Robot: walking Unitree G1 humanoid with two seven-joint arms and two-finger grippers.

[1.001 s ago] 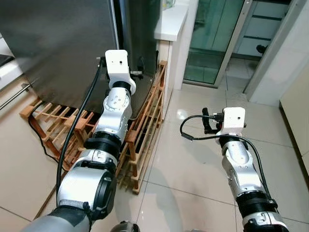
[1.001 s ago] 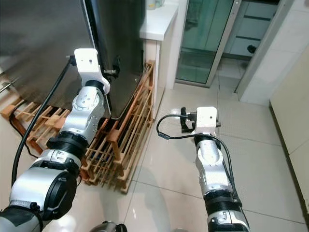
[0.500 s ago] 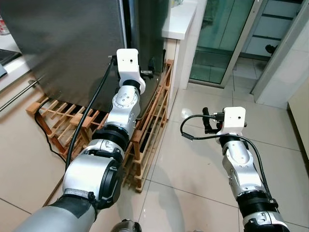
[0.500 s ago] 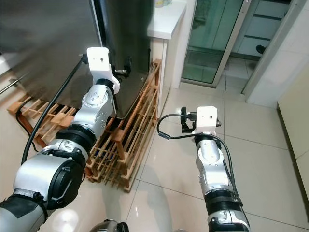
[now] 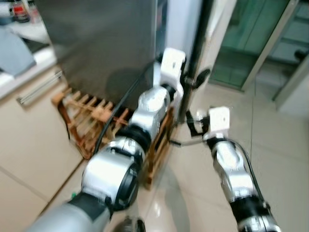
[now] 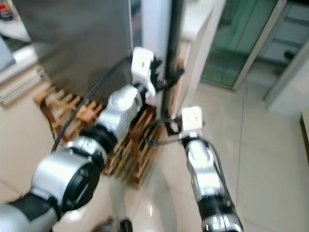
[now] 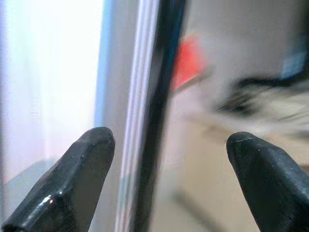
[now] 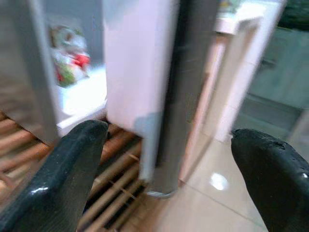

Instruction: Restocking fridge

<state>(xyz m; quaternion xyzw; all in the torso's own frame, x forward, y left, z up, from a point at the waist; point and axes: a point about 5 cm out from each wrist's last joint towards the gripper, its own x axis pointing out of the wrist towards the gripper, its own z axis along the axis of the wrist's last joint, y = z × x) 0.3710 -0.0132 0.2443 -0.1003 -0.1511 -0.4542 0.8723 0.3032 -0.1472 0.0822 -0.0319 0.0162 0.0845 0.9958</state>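
Straddling fridge door edge: left pincer, fingers apart.

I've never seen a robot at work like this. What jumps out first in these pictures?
The big grey fridge stands ahead on the left, its door edge swung ajar, with the left gripper reaching up to that edge, fingers open. The right gripper hovers lower, over the shiny tiled floor, also open. A wooden rack lies at the fridge's foot.

The fridge stands at the left, its door ajar on the right edge. A wooden rack sits on the floor before it (partly behind the arm), glass doors farther right.
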